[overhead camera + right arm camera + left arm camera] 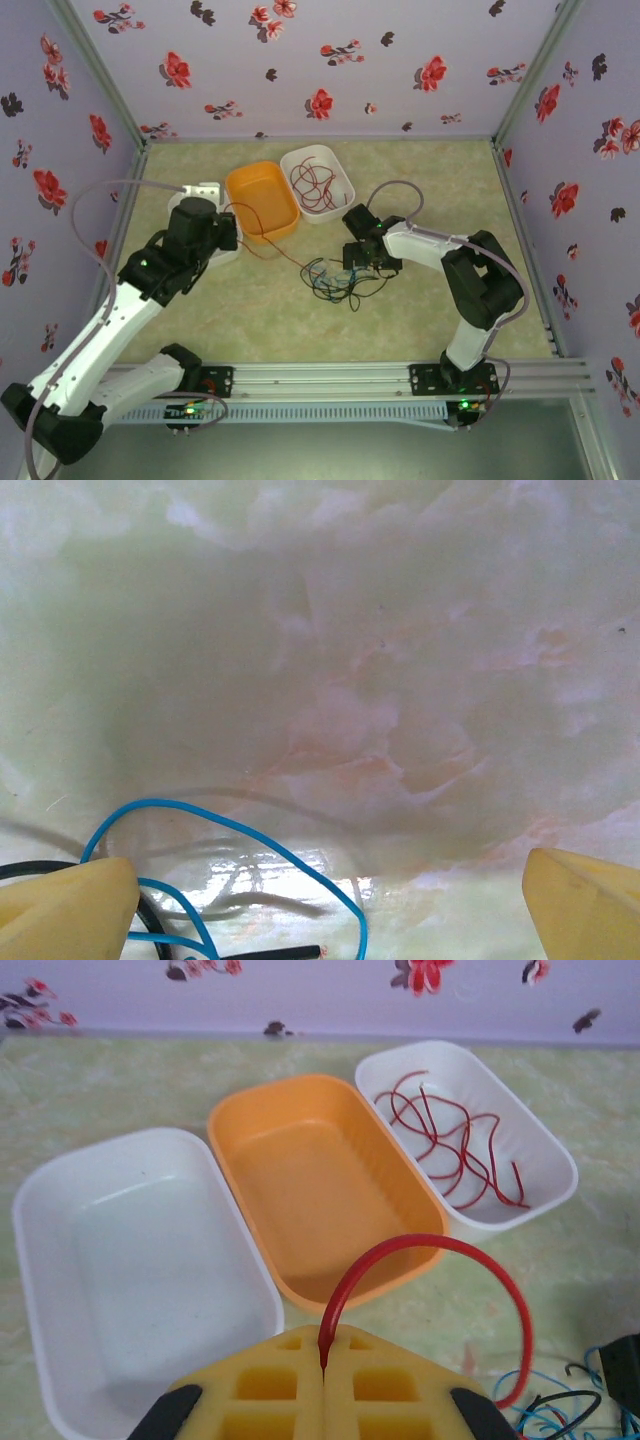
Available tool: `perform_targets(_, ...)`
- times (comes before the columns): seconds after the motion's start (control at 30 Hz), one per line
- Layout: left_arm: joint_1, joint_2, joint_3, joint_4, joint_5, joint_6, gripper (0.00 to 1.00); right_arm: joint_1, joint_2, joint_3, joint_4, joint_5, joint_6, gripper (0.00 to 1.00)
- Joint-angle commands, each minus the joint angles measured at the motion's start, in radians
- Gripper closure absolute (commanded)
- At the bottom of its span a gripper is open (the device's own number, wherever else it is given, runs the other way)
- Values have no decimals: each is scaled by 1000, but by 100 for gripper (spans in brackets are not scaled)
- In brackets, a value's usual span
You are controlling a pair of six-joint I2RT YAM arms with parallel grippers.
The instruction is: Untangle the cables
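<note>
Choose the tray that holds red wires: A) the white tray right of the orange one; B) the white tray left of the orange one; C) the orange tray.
A: the red wires lie in the right white tray; the orange tray and the left white tray are bare inside.

You've got red, black and blue cables (pixel 335 275), an orange tray (pixel 262 200) between white trays (pixel 305 156), and lilac walls (pixel 330 60) with red flowers.

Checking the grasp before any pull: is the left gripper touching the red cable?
Touching. The left wrist view shows the red cable pinched between the shut fingers of the left gripper.
</note>
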Motion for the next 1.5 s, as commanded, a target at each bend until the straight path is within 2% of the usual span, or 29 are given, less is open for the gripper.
perform_targets(0.0,15,-32,38,-22,-54,41,100,-10,2,-20,-30,39,25,1)
perform_targets(0.4,52,-96,90,44,-125,93,100,-13,-15,-34,-28,54,28,1)
perform_targets(0.6,53,-97,190,49,-64,141,100,-14,-34,-47,-25,68,28,1)
perform_targets(0.8,52,-84,263,103,68,164,100,-13,-39,-31,-22,68,17,1)
perform_targets(1.17,53,107,391,151,121,198,100,-13,-145,-15,4,56,3,1)
perform_targets(1.47,71,339,542,240,168,249,100,-13,-265,-12,33,83,-2,1)
